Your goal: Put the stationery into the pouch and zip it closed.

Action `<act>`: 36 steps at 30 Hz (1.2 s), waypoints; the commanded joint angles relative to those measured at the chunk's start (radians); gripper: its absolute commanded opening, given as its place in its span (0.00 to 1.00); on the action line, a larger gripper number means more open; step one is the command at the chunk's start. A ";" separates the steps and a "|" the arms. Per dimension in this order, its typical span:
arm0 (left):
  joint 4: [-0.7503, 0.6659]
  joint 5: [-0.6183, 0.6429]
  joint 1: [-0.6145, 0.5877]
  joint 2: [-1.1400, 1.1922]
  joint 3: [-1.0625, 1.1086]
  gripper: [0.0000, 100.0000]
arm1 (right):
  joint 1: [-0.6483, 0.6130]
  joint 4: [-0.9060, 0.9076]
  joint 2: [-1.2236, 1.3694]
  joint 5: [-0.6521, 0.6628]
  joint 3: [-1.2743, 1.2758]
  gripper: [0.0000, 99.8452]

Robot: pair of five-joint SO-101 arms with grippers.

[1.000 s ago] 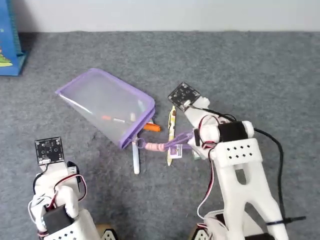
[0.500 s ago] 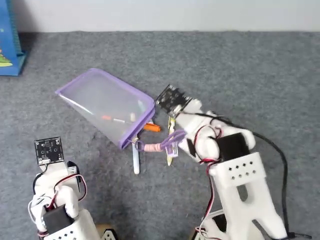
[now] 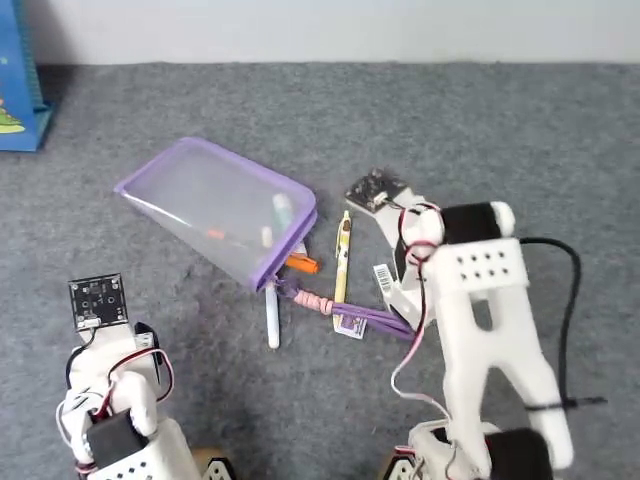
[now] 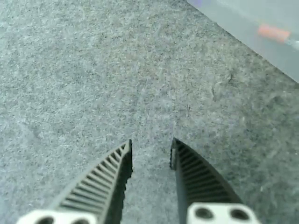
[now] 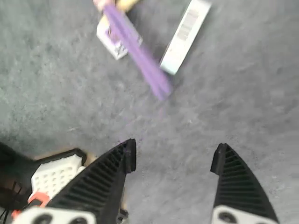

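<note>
The translucent pouch [image 3: 215, 205] with purple trim lies on the grey carpet, its mouth toward the right arm, with an orange-tipped pen and a pale item inside. Its purple and pink strap [image 3: 345, 310] trails along the carpet; the strap [image 5: 135, 53] runs beyond my right gripper [image 5: 175, 145], which hangs open over bare carpet. A yellow pen [image 3: 342, 255], a white pen [image 3: 272, 315], an orange marker [image 3: 302, 264] and a white barcoded eraser [image 3: 384, 279] lie outside the pouch. My left gripper [image 4: 151, 142] hovers open and empty, short of the pouch's corner [image 4: 261, 28].
A blue box [image 3: 15, 90] stands at the far left edge by the wall. A small printed tag [image 3: 348, 325] lies by the strap. Open carpet stretches to the right and behind the pouch. The right arm's base [image 5: 51, 179] sits near the right gripper.
The right gripper has let go of the strap, which now lies on the carpet, and the right arm has swung back. The pouch slid slightly right. The left arm kept still.
</note>
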 commanded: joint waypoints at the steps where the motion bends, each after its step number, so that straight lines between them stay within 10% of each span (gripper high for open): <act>1: -0.025 0.008 -0.005 -0.014 -0.007 0.14 | 0.004 -0.004 0.027 -0.011 -0.005 0.28; 17: -0.025 0.008 -0.005 -0.014 -0.007 0.14 | -0.325 -0.595 0.219 -0.054 0.087 0.27; 36: -0.025 0.008 -0.005 -0.014 -0.007 0.14 | -0.427 -0.693 0.489 -0.057 -0.034 0.27</act>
